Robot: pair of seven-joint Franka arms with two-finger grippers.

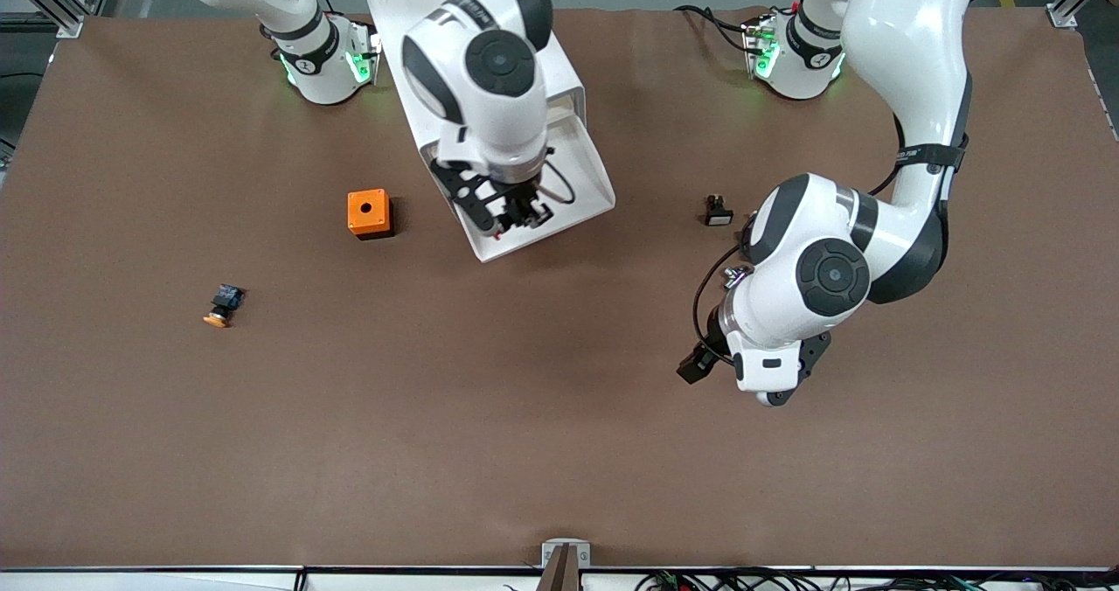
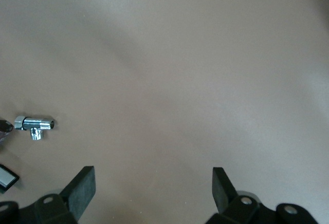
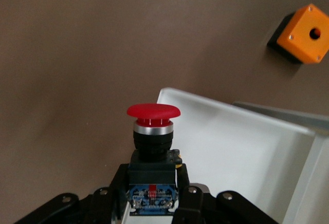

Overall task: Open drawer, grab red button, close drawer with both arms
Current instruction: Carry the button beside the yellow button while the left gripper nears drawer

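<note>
The white drawer (image 1: 587, 182) stands pulled open toward the front camera, out of its white cabinet (image 1: 398, 14) between the two arm bases. My right gripper (image 1: 516, 215) hangs over the drawer's front end, shut on the button. In the right wrist view the button (image 3: 153, 112) stands upright between the black fingers (image 3: 114, 185), red cap up, black-and-blue body clamped, above the drawer's front rim (image 3: 205, 103). My left gripper (image 2: 152, 188) is open with nothing in it, over bare table toward the left arm's end; its hand (image 1: 769, 377) points down.
An orange cube with a hole (image 1: 369, 212) sits beside the drawer toward the right arm's end. An orange-capped button (image 1: 223, 305) lies nearer the front camera. A small black part with a white face (image 1: 719, 212) and a chrome fitting (image 2: 34, 125) lie by the left arm.
</note>
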